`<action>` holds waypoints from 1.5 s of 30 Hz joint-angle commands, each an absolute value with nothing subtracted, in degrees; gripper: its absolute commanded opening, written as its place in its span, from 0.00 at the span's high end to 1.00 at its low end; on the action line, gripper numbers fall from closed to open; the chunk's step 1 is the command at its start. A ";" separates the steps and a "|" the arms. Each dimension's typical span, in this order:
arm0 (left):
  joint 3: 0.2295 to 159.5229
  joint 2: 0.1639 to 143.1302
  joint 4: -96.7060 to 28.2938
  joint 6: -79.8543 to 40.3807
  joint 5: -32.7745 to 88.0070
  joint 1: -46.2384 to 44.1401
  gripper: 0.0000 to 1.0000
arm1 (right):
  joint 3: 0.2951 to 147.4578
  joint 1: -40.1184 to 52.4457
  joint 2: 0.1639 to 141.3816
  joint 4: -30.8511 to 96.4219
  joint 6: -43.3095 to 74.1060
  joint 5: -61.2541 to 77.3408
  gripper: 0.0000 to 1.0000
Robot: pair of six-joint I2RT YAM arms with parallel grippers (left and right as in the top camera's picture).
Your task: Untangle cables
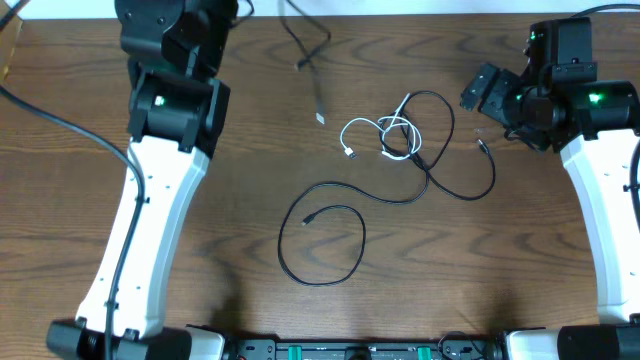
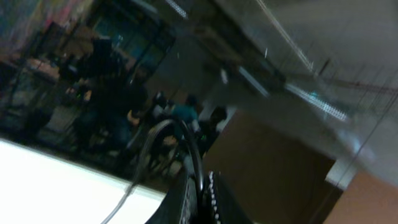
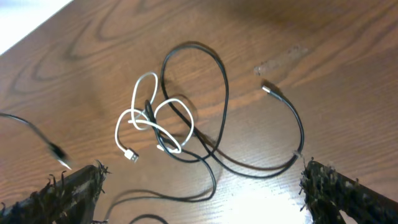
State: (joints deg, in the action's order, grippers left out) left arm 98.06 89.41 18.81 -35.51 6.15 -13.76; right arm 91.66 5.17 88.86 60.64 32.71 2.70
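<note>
A white cable (image 1: pixel 385 135) lies coiled mid-table, tangled with a long black cable (image 1: pixel 440 185) that loops through it and runs left into a big loop (image 1: pixel 320 245). Both also show in the right wrist view, the white cable (image 3: pixel 149 121) and the long black cable (image 3: pixel 221 81). A second black cable (image 1: pixel 312 75) runs from the far edge down to a silver plug, apart from the tangle. My left gripper (image 2: pixel 204 198) is raised off the table and shut on a black cable (image 2: pixel 189 140). My right gripper (image 3: pixel 205 186) is open and empty, hovering right of the tangle (image 1: pixel 487 95).
The wooden table (image 1: pixel 520 270) ends at a white far edge (image 3: pixel 25 18). The left arm (image 1: pixel 150 200) spans the table's left side and the right arm (image 1: pixel 610 200) its right side. A thick robot cord (image 1: pixel 60 125) crosses the far left.
</note>
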 commanded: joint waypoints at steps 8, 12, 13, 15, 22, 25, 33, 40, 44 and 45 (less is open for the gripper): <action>100.31 97.06 26.02 -42.54 0.67 -11.00 0.92 | 90.24 7.64 89.23 59.18 32.05 3.18 0.01; 102.15 102.24 25.80 -42.26 1.48 -8.91 0.92 | 87.53 8.78 89.23 56.40 32.05 3.20 0.01; 102.17 103.24 25.74 -42.28 1.48 -8.36 0.93 | 86.80 9.08 89.23 55.70 32.05 3.20 0.01; 102.17 105.95 24.67 -42.28 1.50 -6.85 0.93 | 85.01 9.76 89.23 53.95 32.05 3.20 0.01; 102.17 115.00 23.46 -38.96 5.80 -0.64 0.93 | 79.09 10.66 89.23 49.30 32.05 3.16 0.01; 102.17 118.10 22.98 -35.51 6.22 2.83 0.92 | 77.36 10.68 89.23 48.58 32.05 3.16 0.01; 102.17 122.91 22.76 -20.78 2.09 14.85 0.92 | 74.83 10.61 89.23 48.69 32.05 3.16 0.02; 102.19 123.79 17.17 -19.92 8.27 27.22 0.03 | 74.65 10.61 89.23 48.62 32.08 3.18 0.02; 102.19 125.01 8.97 -18.50 8.40 30.92 0.03 | 74.65 10.61 89.23 48.62 32.10 3.31 0.02; 102.19 125.19 7.03 -17.43 8.40 31.40 0.03 | 74.65 10.61 89.23 48.69 32.10 3.68 0.02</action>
